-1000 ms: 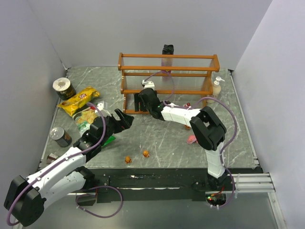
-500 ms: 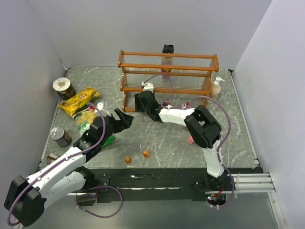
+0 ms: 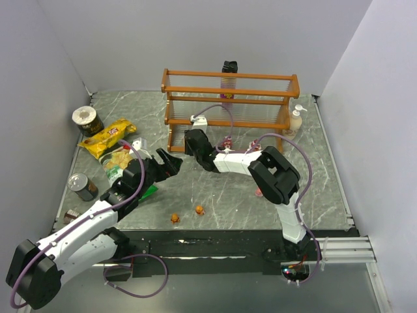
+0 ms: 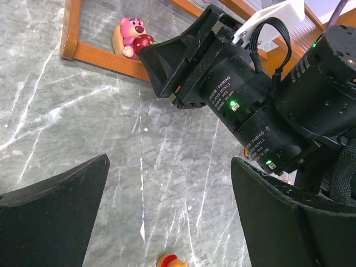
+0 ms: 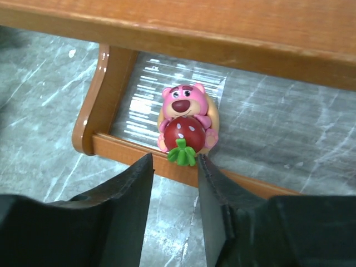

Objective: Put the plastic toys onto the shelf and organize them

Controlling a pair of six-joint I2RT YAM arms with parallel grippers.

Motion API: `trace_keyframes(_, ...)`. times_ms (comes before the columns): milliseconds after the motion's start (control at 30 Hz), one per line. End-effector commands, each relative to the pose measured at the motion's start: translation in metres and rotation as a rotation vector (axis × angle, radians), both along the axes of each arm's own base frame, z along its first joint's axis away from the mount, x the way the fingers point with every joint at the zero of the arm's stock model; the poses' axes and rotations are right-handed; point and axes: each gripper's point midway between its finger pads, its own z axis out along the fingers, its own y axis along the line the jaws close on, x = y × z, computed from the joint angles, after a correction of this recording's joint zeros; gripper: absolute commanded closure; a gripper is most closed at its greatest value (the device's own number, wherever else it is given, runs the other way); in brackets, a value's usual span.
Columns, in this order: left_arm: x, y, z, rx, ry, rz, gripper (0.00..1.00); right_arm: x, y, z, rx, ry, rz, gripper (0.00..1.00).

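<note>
**Right tool narrowed in front of the pink bear on the bottom tier**

Holds the right tool (image 5: 174, 162) low, just before the front rail of the orange-brown wooden three-tier shelf (image 5: 233, 28), fingers narrowed to a slim gap and clamped on nothing. Faces a small pink plastic bear toy hugging a red strawberry (image 5: 183, 119), just behind that rail on the clear bottom tier, at the shelf's left end beside the curved post. Has the bear upright, long axis vertical, face and green strawberry leaves pointing out over the rail towards the tool. Hangs the left tool (image 4: 169, 162) wide above the grey marbled desk (image 3: 228, 195), gripping nothing. Shows a tiny orange plastic toy (image 3: 174, 218) and a second orange toy (image 3: 199, 209) near the desk's front edge, well apart from the shelf.
</note>
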Motion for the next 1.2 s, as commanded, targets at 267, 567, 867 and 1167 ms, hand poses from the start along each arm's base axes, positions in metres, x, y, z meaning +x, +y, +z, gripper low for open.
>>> trace_keyframes(267,0.002,-0.003,0.011,-0.035,-0.021,-0.007,0.04,0.014,0.003,0.002,0.001,-0.013,-0.063,0.63)
trace_keyframes(567,0.001,-0.004,0.011,-0.037,-0.022,-0.01,0.04,0.015,0.003,0.001,0.004,-0.004,-0.074,0.73)
trace_keyframes(867,0.001,-0.002,0.011,-0.039,-0.023,-0.006,0.04,0.016,-0.001,0.002,0.002,-0.003,-0.1,1.0)
trace_keyframes(1167,0.001,-0.004,0.01,-0.039,-0.019,-0.012,0.04,0.014,-0.026,0.002,-0.035,-0.008,-0.207,1.0)
